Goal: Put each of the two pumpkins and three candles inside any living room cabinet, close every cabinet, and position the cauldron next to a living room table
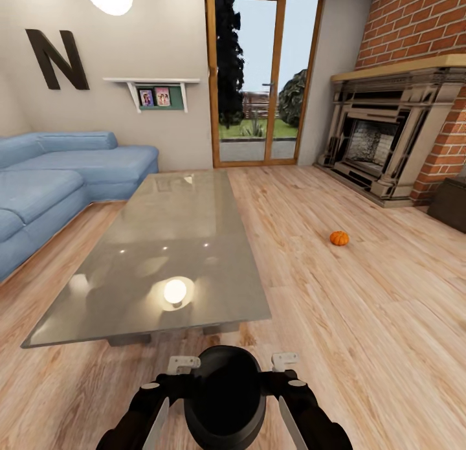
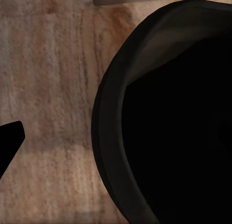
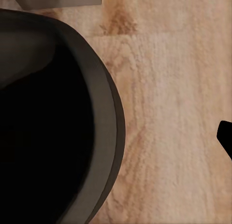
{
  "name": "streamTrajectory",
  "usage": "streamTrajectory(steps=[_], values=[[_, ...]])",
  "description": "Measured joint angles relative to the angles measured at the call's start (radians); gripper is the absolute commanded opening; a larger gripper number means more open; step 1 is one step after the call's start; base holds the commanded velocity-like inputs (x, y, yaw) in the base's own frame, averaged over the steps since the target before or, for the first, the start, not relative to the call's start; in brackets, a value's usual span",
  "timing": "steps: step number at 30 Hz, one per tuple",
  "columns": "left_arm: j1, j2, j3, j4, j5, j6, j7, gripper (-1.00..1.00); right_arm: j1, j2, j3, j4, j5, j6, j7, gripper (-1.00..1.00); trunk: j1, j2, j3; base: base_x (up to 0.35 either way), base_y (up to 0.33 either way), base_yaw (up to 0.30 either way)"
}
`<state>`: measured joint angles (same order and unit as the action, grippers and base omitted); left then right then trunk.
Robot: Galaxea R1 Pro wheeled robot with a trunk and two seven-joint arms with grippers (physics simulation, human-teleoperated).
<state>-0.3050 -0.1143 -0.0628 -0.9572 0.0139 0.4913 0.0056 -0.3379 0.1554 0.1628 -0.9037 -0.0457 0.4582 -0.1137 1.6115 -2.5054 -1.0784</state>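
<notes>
Black cauldron [image 1: 224,395] sits pressed between both arms near the table [image 1: 162,243]; finger spacing unclear; pumpkin [image 1: 338,238] lies on the floor [image 1: 362,307].

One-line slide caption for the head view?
Both arms flank the black cauldron at the low table's near end; one pumpkin lies on the floor.

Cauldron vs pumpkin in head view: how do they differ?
The cauldron is matte black; the pumpkin is bright orange. The cauldron is an open pot and looks much larger; the pumpkin is a small closed ribbed ball. The cauldron sits between both arms, near the table; the pumpkin lies alone on the floor. Both are round.
</notes>
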Motion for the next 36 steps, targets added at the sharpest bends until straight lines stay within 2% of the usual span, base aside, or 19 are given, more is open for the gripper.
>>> streamTrajectory(steps=[22,25,31,36], values=[[0.000,0.000,0.001,-0.002,0.001,0.000,-0.004,1.00,0.000,0.000,-0.001,0.001,0.000,0.000,0.000,1.00,0.000,0.000,0.000,-0.072,0.000,0.000],[0.000,-0.001,0.001,-0.013,0.016,0.000,-0.004,1.00,0.000,0.000,-0.001,0.001,0.000,0.000,0.000,1.00,0.000,0.000,0.000,-0.002,0.000,0.000],[0.000,0.001,-0.001,-0.034,0.066,0.001,-0.001,1.00,0.000,0.000,-0.002,0.004,0.000,0.000,0.000,1.00,-0.003,0.001,0.023,0.000,0.000,0.000],[0.000,0.002,0.001,-0.036,0.078,0.003,-0.001,1.00,0.000,0.000,-0.002,0.006,0.000,0.000,0.000,1.00,-0.005,0.003,0.042,0.000,0.000,0.000]])
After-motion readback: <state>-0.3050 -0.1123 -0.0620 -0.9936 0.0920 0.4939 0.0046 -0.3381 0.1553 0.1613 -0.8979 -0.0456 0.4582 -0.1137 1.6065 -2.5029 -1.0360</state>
